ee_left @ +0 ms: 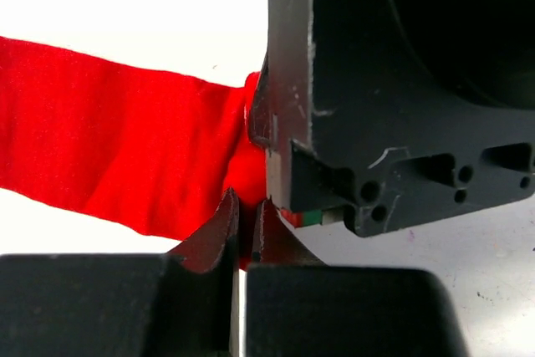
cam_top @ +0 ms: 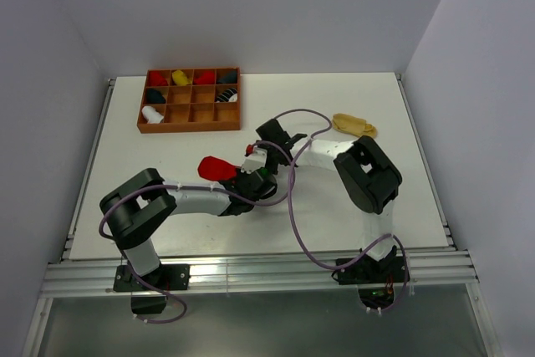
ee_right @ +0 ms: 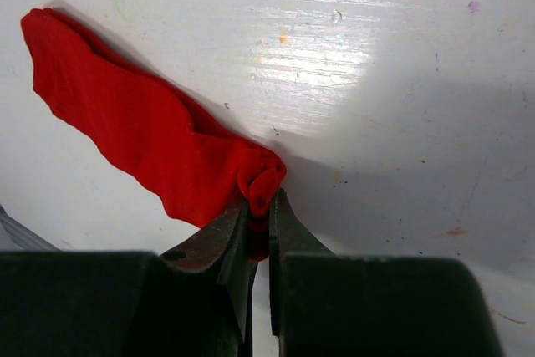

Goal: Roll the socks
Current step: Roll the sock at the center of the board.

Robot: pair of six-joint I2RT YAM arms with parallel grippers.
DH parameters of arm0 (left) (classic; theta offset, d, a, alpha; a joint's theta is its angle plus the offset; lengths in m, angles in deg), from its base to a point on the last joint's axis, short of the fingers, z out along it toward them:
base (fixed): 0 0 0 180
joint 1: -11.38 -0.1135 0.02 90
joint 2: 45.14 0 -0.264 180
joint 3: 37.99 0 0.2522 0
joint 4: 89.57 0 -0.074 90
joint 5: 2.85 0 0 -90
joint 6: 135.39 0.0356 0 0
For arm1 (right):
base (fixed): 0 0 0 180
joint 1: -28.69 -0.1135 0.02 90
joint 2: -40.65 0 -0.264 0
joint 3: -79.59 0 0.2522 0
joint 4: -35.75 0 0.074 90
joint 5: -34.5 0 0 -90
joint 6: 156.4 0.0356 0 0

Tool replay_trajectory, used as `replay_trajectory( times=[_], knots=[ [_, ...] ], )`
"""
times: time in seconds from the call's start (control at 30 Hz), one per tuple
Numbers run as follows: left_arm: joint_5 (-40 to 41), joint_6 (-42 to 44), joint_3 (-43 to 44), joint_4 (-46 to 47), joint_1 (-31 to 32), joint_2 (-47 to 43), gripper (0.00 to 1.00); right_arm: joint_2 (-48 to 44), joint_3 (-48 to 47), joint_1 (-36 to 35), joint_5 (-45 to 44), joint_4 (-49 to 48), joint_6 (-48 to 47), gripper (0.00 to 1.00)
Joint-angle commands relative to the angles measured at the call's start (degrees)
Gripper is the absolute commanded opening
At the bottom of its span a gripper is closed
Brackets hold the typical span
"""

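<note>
**As both arms are converging on one end, the red sock is being pinched for its first turn**

Because a roll has to start from a tight fold at one end, both arms are meeting at the same end of the red sock point(cam_top: 216, 167). It is lying near the middle of the counter point(cam_top: 418, 198), with its free length trailing leftward in the top view.

- **Left arm:** the left fingers point(ee_left: 245, 202) are pressing together on the sock, with only a sliver of red cloth showing between their tips. The right arm's black housing point(ee_left: 401, 81) is crowding in just beside them.
- **Right arm:** the right fingers point(ee_right: 261, 198) are likewise clamping on the sock. They are gripping a small doubled-over lump of fabric at its end, while the rest is lying loose and slightly rumpled on the counter.

By this evidence the doubled lump is probably serving as the core of the roll, and the two-arm pinch is keeping it from springing open. The rolling itself appears to be only beginning.

The tan-yellow sock point(cam_top: 354, 125) is lying flat and unrolled toward the far right, well apart from both arms. The wooden tray point(cam_top: 191, 130) is sitting at the far left, with several compartments holding small coloured bundles point(cam_top: 158, 79).
</note>
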Motion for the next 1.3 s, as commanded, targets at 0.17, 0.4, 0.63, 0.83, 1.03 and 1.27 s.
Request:
replay_trajectory(
  times=[0.17, 0.4, 0.63, 0.83, 1.03, 1.27],
  knots=[
    [-10.4, 0.4, -3.1, -4.3, -1.0, -4.5, 0.01, -9.6, 6.3, 1.6, 2.3, -9.1, 1.8, 0.44],
    [-27.2, -3.7, -8.3, 1.4, -9.7, -14.1, 0.01, -15.8, 15.2, 2.0, -0.4, -18.5, 4.6, 0.59],
    [-42.1, -9.5, -13.8, 9.1, -18.9, -16.2, 0.01, -16.5, 19.5, 1.9, 0.5, -25.2, 6.6, 0.59],
    [-49.0, -15.5, -18.5, 14.2, -24.6, -15.0, 0.01, -13.6, 21.2, 1.1, 2.8, -30.4, 9.6, 0.59],
    [-53.5, -19.1, -21.3, 17.6, -27.5, -12.8, 0.01, -9.6, 20.8, -0.1, 3.8, -31.6, 11.3, 0.59],
    [-55.3, -20.7, -22.1, 18.9, -28.8, -11.2, 0.01, -6.6, 19.0, -1.2, 3.1, -30.4, 11.6, 0.59]
  ],
)
